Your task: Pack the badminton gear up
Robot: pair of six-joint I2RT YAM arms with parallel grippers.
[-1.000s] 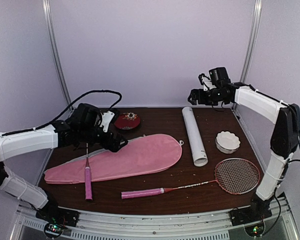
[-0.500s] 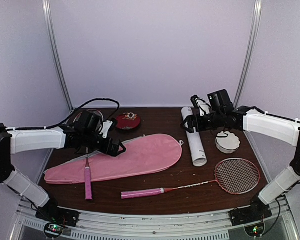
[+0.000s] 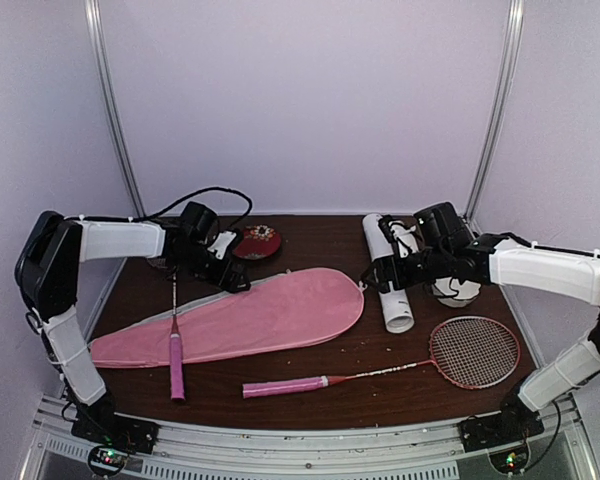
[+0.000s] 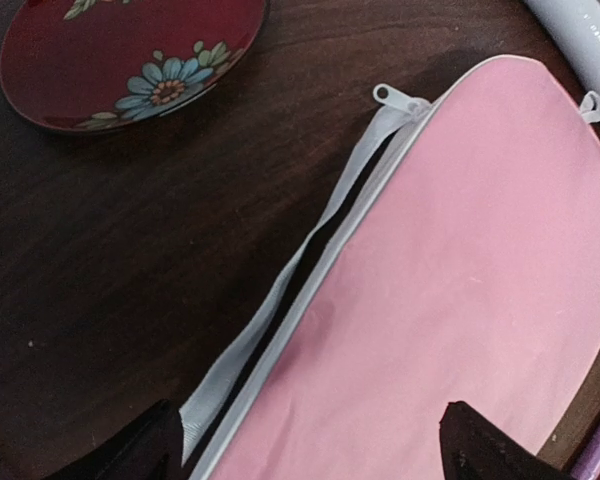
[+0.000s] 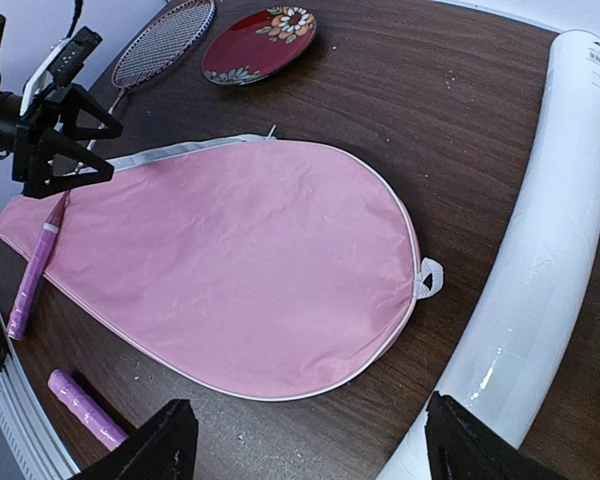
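The pink racket-shaped bag (image 3: pixel 240 315) lies flat at mid-table, its zip edge (image 4: pixel 310 250) gaping open. My left gripper (image 3: pixel 232 278) is open and empty just above that edge (image 4: pixel 305 462). My right gripper (image 3: pixel 373 278) is open and empty (image 5: pixel 310 452) well above the table, between the bag's end loop (image 5: pixel 428 278) and the white tube (image 3: pixel 390 272). One racket's pink handle (image 3: pixel 177 365) lies on the bag's narrow end, its head (image 5: pixel 165 40) at the back left. The second racket (image 3: pixel 475 350) lies at the front right. A small white bowl is partly hidden behind my right arm.
A dark red flowered dish (image 3: pixel 255 240) sits at the back behind the bag, also in the left wrist view (image 4: pixel 130 50). The second racket's pink handle (image 3: pixel 285 386) points toward the front middle. Metal frame posts stand at both back corners.
My right arm has come down from high at the back right and moved left to the bag's round end. My left gripper has shifted back along the bag's zip edge.
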